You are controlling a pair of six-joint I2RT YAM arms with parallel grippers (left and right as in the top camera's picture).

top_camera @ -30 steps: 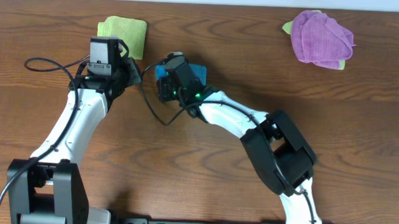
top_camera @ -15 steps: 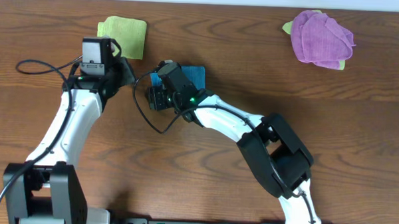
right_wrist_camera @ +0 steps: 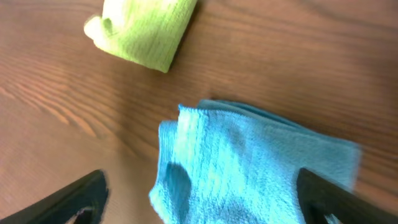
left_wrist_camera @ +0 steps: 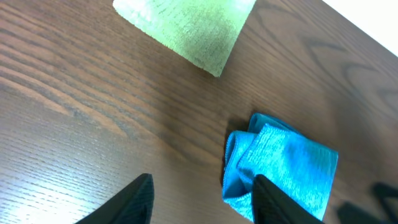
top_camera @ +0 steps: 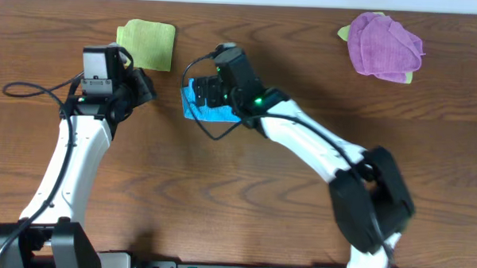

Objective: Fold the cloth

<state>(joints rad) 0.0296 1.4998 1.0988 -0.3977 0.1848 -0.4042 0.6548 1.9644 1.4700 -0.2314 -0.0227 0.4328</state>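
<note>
fingers [left_wrist_camera: 138, 198] of the left gripper [left_wrist_camera: 202, 194] were spread and empty, left of the cloth [top_camera: 198, 107]. right gripper [right_wrist_camera: 205, 199] hung wide open over the cloth, which lay rumpled on the table [top_camera: 305, 57], near the green cloth [top_camera: 149, 42] at far left.

The cloth [top_camera: 206, 109] lies on the surface [top_camera: 220, 197], with the right pincer [top_camera: 212, 95] directly above it and the left pincer [top_camera: 143, 87] to its left, apart from it. The second cloth [top_camera: 146, 43] lies behind and left of the cloth, just beyond the left pincer. The third cloth [top_camera: 383, 45] lies well apart to the cloth's right and farther back, near the surface's far edge.
</note>
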